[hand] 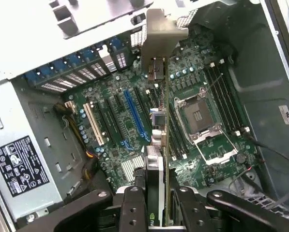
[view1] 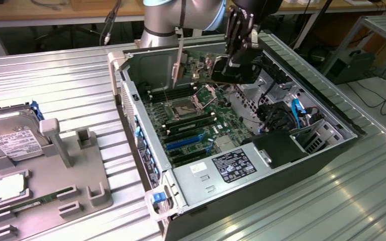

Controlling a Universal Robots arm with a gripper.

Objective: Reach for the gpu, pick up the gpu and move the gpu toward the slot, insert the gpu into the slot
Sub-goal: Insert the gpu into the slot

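The gripper point(view1: 235, 73) was closed on the gpu point(view1: 200, 75), pinching one short end of the card between its two black fingers point(hand: 133, 209). It held the card above the motherboard point(view1: 200, 125) inside the open computer case point(view1: 280, 186), toward the case's far end. The card stood on edge, thin side up. Its long axis ran level from the gripper toward the exterior view's left, and the silver bracket point(view1: 178, 60) hung upright at that leading end, short of the case's left wall.

From the wrist view the gpu point(hand: 159, 145) showed edge-on, a narrow strip pointing straight away from the fingers to the bracket point(hand: 159, 29). The bracket faced the case wall with the slotted openings. The strip lay roughly parallel to the expansion slots — between the blue slot point(hand: 134, 116) and the CPU socket point(hand: 202, 113), and nearer the socket side. Whether its lower edge touched any slot could not be told.

Outside the case, on the ribbed metal table point(view1: 59, 85) at the exterior view's left, sat a grey fixture point(view1: 52, 175). It carried a hard drive point(view1: 8, 138) and a slim green memory stick point(view1: 35, 203) — well apart from the gripper.
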